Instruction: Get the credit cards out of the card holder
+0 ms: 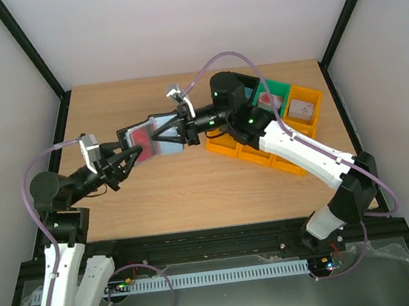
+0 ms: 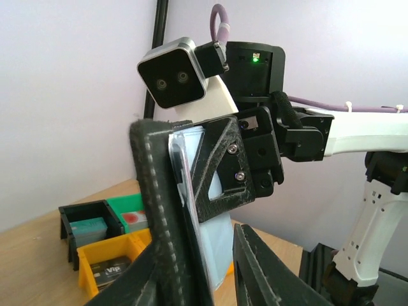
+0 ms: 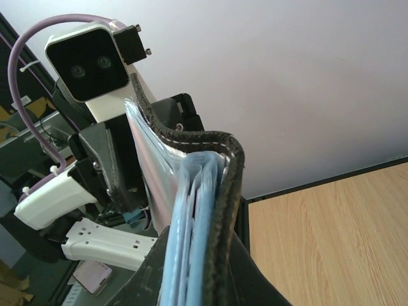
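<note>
The black card holder (image 1: 152, 135) hangs open in the air above the table's middle, between both grippers. A red credit card (image 1: 140, 137) shows in its left face; the right face is blue-grey. My left gripper (image 1: 134, 155) is partly open around the left flap. In the left wrist view (image 2: 197, 252) the stitched black flap (image 2: 153, 191) and a pale sleeve lie between its fingers. My right gripper (image 1: 170, 135) is shut on the right half. In the right wrist view (image 3: 201, 261) it pinches the blue sleeves and the black cover (image 3: 224, 167). No pale grey-white card shows clearly.
A row of yellow bins (image 1: 253, 151) lies under my right arm. A green bin (image 1: 273, 94) and another yellow bin (image 1: 304, 109) stand at the back right. The left wrist view shows black (image 2: 83, 223), green (image 2: 131, 210) and yellow (image 2: 111, 264) bins holding small items.
</note>
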Robot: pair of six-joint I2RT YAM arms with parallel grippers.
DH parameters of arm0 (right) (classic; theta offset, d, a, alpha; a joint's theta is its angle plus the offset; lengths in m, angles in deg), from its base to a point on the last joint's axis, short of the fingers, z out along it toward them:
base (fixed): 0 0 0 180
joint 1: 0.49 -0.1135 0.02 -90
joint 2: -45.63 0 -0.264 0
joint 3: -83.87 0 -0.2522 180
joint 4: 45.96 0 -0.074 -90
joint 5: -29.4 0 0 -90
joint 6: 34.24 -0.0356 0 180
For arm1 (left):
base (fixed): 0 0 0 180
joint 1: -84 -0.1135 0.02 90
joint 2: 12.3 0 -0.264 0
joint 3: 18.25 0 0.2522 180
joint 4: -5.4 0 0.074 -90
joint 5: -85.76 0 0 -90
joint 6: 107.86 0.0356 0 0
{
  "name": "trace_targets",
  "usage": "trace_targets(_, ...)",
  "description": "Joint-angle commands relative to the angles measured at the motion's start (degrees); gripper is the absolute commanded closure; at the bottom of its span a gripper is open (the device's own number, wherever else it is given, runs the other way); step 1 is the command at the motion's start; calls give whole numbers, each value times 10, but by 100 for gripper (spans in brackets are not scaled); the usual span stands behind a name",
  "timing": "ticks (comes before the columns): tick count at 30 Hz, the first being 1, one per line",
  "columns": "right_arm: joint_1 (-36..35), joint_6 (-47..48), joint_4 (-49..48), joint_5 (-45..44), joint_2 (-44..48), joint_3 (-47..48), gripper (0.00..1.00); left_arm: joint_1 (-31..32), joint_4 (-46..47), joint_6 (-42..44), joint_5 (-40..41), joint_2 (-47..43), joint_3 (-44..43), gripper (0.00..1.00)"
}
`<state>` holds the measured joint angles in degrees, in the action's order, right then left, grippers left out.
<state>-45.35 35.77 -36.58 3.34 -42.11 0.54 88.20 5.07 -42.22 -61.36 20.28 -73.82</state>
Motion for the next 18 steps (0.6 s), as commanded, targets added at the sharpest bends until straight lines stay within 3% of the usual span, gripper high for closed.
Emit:
trace_targets(1,12,-7,-17,34,25,12,98,-12,7,-6,-5,-1,-25,73)
trace_targets(9,12,-9,-10,47,33,5,98,-35,40,-58,19,1,-23,71)
trace_targets(18,12,8,13,55,40,4,98,-46,56,-99,32,6,-16,78)
